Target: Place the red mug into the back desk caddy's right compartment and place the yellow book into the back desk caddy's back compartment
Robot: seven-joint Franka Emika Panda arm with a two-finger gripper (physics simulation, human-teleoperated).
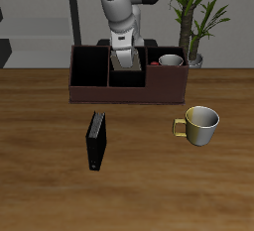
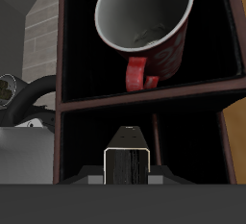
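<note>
Long low dark reddish-brown desk caddy with black-lined sections sits at the back of the wooden table. The white robot arm reaches down over the caddy's middle column, hand inside it toward the rear section.

Wrist view: hand pinches a thin pale grey-tan book upright between its fingers, light page edges facing the camera, book low in the caddy's black-lined split middle part; can't tell if it touches the floor.

Large red mug with whitish speckles and pale grey inside lies tilted in the big undivided end compartment, red handle toward the divider wall. In the exterior view only its rim and a bit of its red handle show above the caddy wall.

White mug with a yellow handle stands on the table well in front of the caddy. Taller black book stands upright nearer the front edge. Potted green plant behind the caddy's mug end.
</note>
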